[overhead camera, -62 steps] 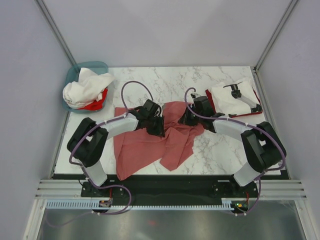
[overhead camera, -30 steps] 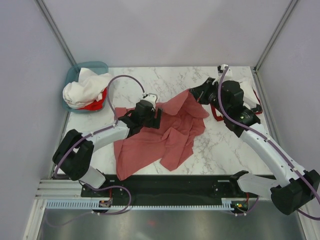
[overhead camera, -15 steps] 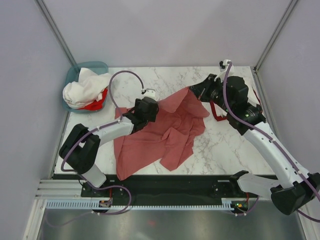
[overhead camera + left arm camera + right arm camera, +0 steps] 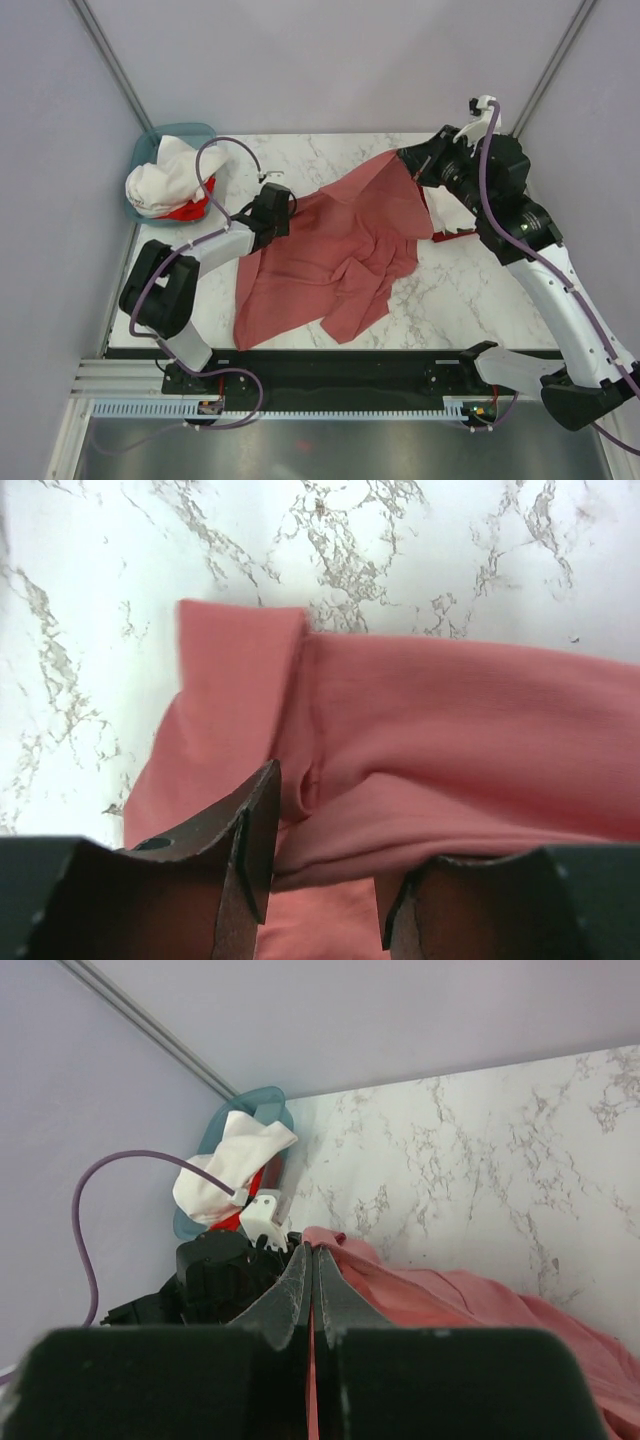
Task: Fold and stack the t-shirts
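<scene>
A dusty salmon-red t-shirt (image 4: 330, 255) lies rumpled across the middle of the marble table (image 4: 330, 150). My right gripper (image 4: 403, 160) is shut on its far right edge and holds that edge up off the table. In the right wrist view a thin strip of the cloth (image 4: 450, 1295) runs between the pressed-together fingers of the right gripper (image 4: 310, 1255). My left gripper (image 4: 281, 213) sits low at the shirt's far left edge. In the left wrist view the left gripper (image 4: 325, 855) stands partly open, straddling a raised fold of the shirt (image 4: 430, 740) beside a seam.
A teal basket (image 4: 192, 131) in the far left corner holds bunched white t-shirts (image 4: 170, 175) and a red one (image 4: 190, 210). A red edge of folded clothing (image 4: 453, 233) shows under the right arm. Grey walls close in on three sides.
My right gripper rose and swung to the back right, stretching the shirt's edge up. My left gripper slid left along the far edge, and its jaws widened over a fold.
</scene>
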Available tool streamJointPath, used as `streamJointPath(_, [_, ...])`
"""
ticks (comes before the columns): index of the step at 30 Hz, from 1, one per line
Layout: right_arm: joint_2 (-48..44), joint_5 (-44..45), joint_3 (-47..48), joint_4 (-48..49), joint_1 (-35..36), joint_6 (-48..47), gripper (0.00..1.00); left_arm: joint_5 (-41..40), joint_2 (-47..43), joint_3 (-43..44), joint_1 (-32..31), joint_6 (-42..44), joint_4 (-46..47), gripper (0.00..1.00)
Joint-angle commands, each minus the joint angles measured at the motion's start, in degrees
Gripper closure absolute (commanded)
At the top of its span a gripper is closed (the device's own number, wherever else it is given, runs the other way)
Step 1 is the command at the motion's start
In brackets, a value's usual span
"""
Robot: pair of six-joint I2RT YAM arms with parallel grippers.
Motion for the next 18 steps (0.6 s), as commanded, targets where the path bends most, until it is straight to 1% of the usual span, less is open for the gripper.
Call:
streamJointPath(1, [-1.7, 3.2, 5.5, -1.1, -0.6, -0.3, 1.0, 4.2, 1.5, 1.3, 2.4, -3.6, -0.5, 0.55])
streamJointPath(3, [-1.3, 3.3, 7.6, -2.2, -0.7, -0.2, 1.0, 7.3, 1.9, 1.2, 4.1, -4.3, -0.6, 0.61])
streamJointPath(6, [-1.1, 3.2, 9.4, -3.5, -0.6, -0.2, 1.0, 8.6, 2.8, 1.5, 4.7, -4.3, -1.1, 0.66])
streamJointPath(12, [-0.9, 4.7, 12.9, -5.6, -0.8, -0.3, 1.0, 7.9, 5.0, 3.2, 5.0, -4.1, -2.9, 0.65])
streamJointPath(14, [-0.9, 5.4, 14.0, -6.7, -0.8, -0.5, 1.0, 7.9, 4.7, 3.2, 5.0, -4.2, -3.0, 0.67])
streamJointPath(15, [-0.6, 5.7, 15.2, -7.2, -0.8, -0.5, 1.0, 7.9, 4.6, 3.3, 5.1, -4.2, -3.2, 0.8])
streamJointPath(17, [-0.4, 6.2, 16.1, -8.1, -0.8, -0.6, 1.0, 7.4, 3.6, 3.1, 5.0, -4.2, -3.7, 0.98])
streamJointPath(18, [-0.4, 6.4, 16.0, -8.2, -0.8, -0.7, 1.0, 7.1, 1.7, 2.9, 5.0, -4.2, -3.8, 0.98])
